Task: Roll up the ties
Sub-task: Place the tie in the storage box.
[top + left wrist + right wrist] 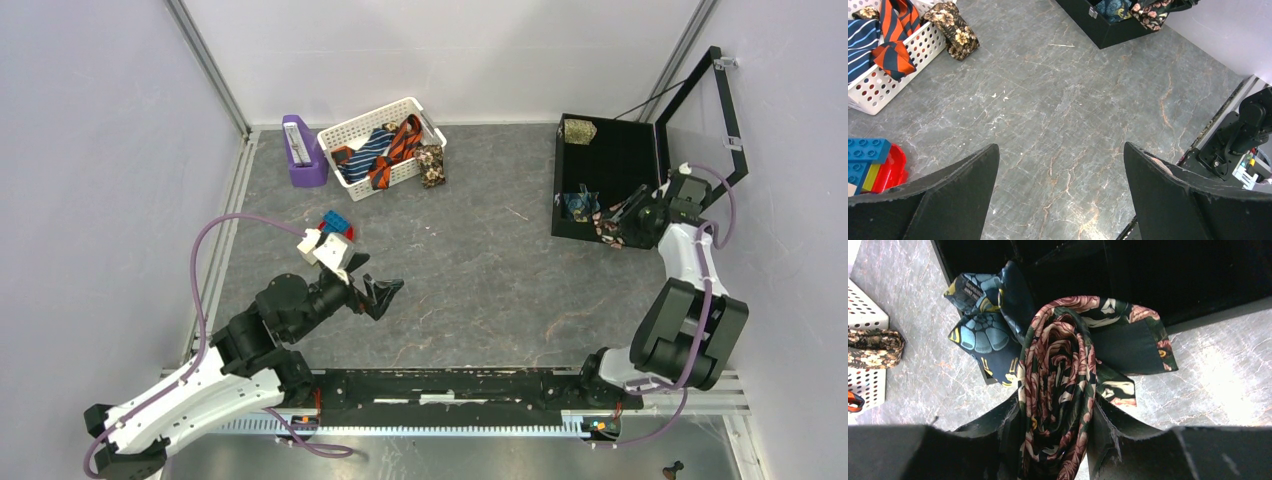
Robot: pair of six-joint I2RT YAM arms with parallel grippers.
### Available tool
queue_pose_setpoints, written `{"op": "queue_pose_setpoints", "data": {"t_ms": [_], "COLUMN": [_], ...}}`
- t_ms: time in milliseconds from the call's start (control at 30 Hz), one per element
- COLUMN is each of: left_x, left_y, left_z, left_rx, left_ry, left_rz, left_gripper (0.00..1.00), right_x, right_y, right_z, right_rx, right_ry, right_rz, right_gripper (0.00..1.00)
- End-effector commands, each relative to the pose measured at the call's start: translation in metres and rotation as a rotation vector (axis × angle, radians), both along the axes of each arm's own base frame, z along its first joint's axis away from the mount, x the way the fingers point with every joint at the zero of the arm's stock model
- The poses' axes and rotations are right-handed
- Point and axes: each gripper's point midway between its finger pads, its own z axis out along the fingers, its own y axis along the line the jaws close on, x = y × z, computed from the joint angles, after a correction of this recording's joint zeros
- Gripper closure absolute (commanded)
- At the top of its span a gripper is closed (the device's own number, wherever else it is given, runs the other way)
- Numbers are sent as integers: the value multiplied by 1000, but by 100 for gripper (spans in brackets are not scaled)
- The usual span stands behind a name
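The right pincer [1057,407] pinches the rolled dark floral tie [1058,355], one finger pressed on each side of the coil. It does so over the near edge of the black case [612,160], which sits at 2 o'clock on the surface [480,260]. A teal tie [980,332] is bunched just beside the roll, at its 10 o'clock in the wrist view. An olive-gold roll [579,131] lies in the case's far left corner.

The left pincer [378,293] hangs spread wide above the surface at 8 o'clock, with toy blocks [336,222] near it at its 11 o'clock. At 11 o'clock on the surface, a white basket [372,113] holds the navy-white striped tie [366,148] and the orange-black striped tie [398,143]. The tan floral tie [431,165] touches the basket's right side.
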Motion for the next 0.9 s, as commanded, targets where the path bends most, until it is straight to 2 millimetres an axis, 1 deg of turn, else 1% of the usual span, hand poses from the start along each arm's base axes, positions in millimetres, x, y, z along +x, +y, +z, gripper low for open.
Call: {"op": "queue_pose_setpoints", "data": {"t_ms": [0,33,133,333,400,467,667,700,767,867], "left_x": [3,4,4,6,7,7,8,8,7,7], "left_y": [2,2,4,6,7,7,7,7,6,6], "left_z": [2,2,1,-1,-1,-2,-3,-3,-3,-3], "left_rx": [8,10,14,26,30,34,38,40,39,39], "left_ry": [-4,-5,-5,-7,-7,-7,-6,-5,-5,-5], "left_rz": [21,24,30,46,50,52,54,53,50,48], "left_gripper": [0,0,0,0,0,0,0,0,0,0], "right_x": [30,32,35,43,43,42,41,41,43,45], "right_y": [-16,-17,-21,-13,-15,-23,-37,-38,-39,-43], "right_z": [21,21,10,-13,-20,-22,-24,-23,-20,-13], "right_rx": [-76,-84,-91,-68,-75,-102,-158,-166,-172,-190], "right_ry": [-61,-50,-2,111,158,187,241,244,238,241], "right_rz": [15,19,24,80,80,64,40,37,37,41], "right_gripper": [100,100,100,100,100,100,79,78,69,67]}}
